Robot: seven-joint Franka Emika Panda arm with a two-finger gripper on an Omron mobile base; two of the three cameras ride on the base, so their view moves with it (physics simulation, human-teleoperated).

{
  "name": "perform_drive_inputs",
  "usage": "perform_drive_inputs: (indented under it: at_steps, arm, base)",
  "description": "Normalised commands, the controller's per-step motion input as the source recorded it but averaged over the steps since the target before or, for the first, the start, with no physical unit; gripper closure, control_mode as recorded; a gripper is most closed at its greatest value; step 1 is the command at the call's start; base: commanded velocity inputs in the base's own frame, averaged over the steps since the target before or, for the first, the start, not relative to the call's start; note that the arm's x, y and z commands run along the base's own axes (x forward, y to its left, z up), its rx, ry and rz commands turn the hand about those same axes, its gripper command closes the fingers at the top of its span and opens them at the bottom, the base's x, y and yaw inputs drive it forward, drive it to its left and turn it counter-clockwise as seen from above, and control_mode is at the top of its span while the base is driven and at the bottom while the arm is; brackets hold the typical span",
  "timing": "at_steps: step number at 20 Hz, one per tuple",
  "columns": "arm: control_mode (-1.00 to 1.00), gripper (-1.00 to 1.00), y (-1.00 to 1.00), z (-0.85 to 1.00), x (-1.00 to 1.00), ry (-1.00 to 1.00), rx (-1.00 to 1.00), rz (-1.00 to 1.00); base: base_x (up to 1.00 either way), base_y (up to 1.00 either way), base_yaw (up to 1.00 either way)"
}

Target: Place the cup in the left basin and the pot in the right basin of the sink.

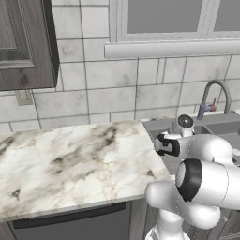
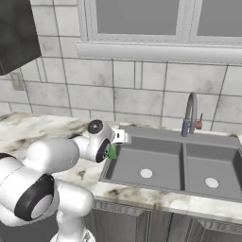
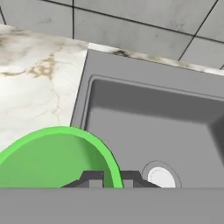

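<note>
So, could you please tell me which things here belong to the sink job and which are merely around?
Job: small bright green plastic cup, held by the shut gripper; dark grey left basin; right basin.
Around: curved grey faucet; marble counter; wall outlet.

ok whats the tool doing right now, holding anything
Tool: closed on the rim of the green cup, holding it at the left edge of the left basin.

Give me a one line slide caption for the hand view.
Gripper shut on the green cup at the marble counter's edge, the left basin and its pale drain just ahead.
</note>
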Motion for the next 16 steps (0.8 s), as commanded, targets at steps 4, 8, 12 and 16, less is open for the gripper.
perform_drive_inputs:
  at_steps: [4,8,12,16]
  arm:
    - [-1.00,1.00,-0.59,0.00,0.38,0.00,0.00,-0.03]
    - [-1.00,1.00,-0.52,-0.05,0.36,0.00,0.00,-0.01]
    - [-1.00,1.00,-0.46,-0.13,0.19,0.00,0.03,0.00]
    - [-1.00,1.00,-0.41,-0.16,0.02,0.00,0.04,0.00]
  base:
    - [0.00,0.00,0.00]
    - [0.00,0.00,0.00]
    - [0.00,0.00,0.00]
    - [0.00,0.00,0.00]
